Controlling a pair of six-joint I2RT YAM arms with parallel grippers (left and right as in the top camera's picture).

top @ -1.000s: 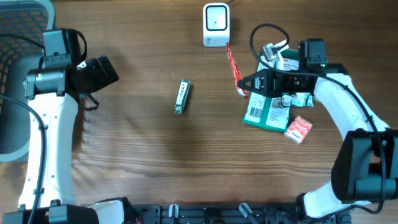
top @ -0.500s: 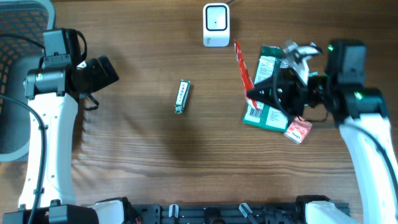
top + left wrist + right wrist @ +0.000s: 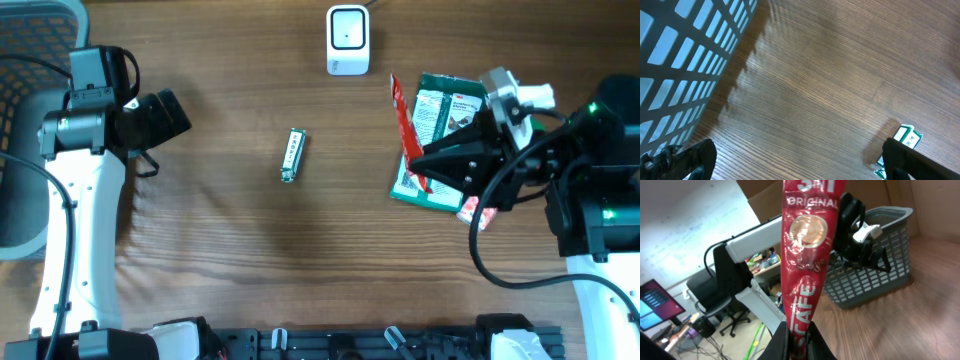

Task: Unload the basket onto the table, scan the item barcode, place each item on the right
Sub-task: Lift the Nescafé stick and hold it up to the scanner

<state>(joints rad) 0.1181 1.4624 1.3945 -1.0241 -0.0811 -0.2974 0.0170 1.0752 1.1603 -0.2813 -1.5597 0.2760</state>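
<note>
Bright, even light from above fills the overhead view; shadows on the tabletop are pale and soft-edged, and the raised right arm, close to the lens, looks large and slightly soft. In the left wrist view the basket throws a toothed shadow over sharply grained wood. In the right wrist view the glossy sachet is crisp with faint sheen, while the room behind is hazy and its wall washed out

right hand raised, sachet lifted upright
</note>
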